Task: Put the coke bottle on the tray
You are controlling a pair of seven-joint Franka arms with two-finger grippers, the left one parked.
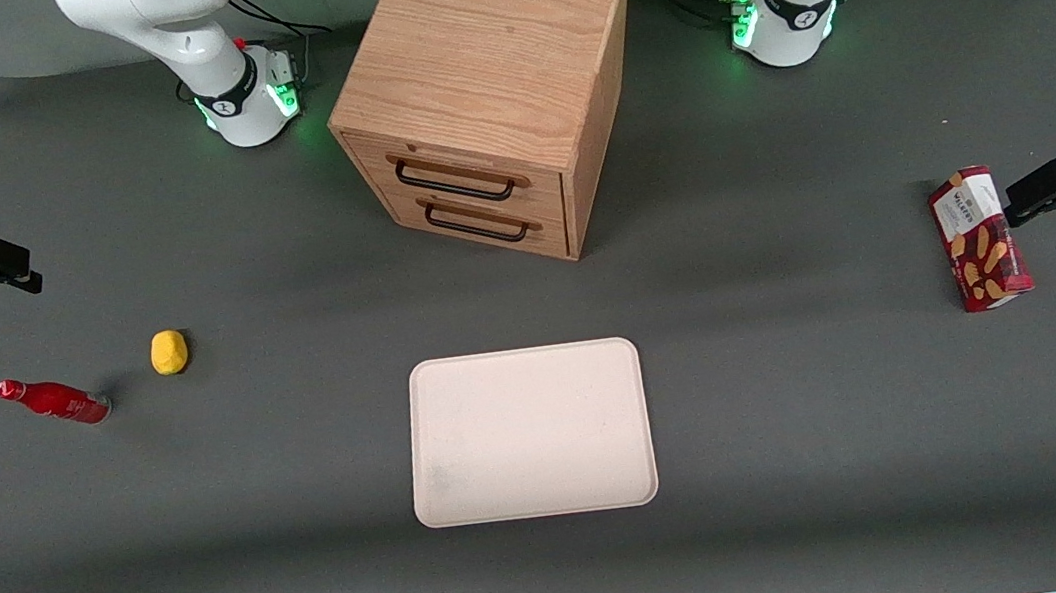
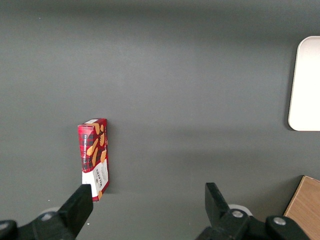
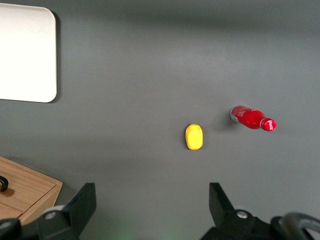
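Coke bottle (image 1: 53,400) lying flat near yellow lump (image 1: 169,352), tray (image 1: 530,432) well apart. Claw (image 3: 152,210) wide, empty, high above bottle. Round bottle probably rolls if pinched off-centre.

- Even, soft overhead light; the grey table (image 1: 806,424) reads flat and matte, without glare.
- The wooden cabinet (image 1: 488,90) casts a faint, diffuse shadow on the mat.
- The gripper (image 3: 150,210), spread wide above the mat, shows dark and slightly soft.
- The cream tray (image 1: 530,432) looks nearly overexposed.

A wooden two-drawer cabinet (image 1: 489,100) stands on a dark grey matte table (image 1: 806,424) under soft light.
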